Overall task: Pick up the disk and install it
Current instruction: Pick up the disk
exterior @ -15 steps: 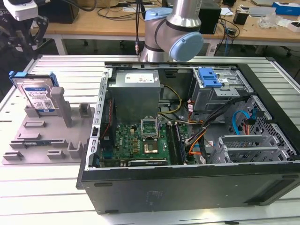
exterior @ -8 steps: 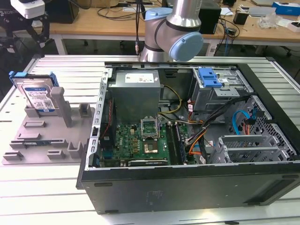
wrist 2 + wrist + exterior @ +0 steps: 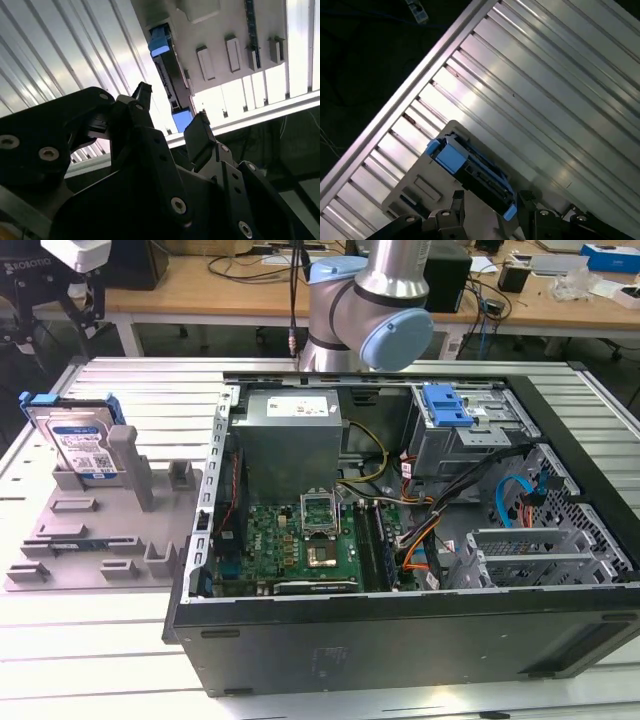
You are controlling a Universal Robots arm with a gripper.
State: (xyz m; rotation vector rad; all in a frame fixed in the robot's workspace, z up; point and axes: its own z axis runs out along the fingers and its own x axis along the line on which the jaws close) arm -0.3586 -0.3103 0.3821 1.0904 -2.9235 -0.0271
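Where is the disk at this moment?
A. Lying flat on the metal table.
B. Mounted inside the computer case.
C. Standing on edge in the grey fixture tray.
C: the disk stands upright in the grey fixture tray, outside the computer case.

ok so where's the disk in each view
Exterior view: the disk stands upright in the grey fixture tray, at the exterior view's left.
Second wrist view: edge-on, seen through the gap of the open claw.
First wrist view: edge-on, just beyond the claw.
Shared landmark: the grey fixture tray holding it.
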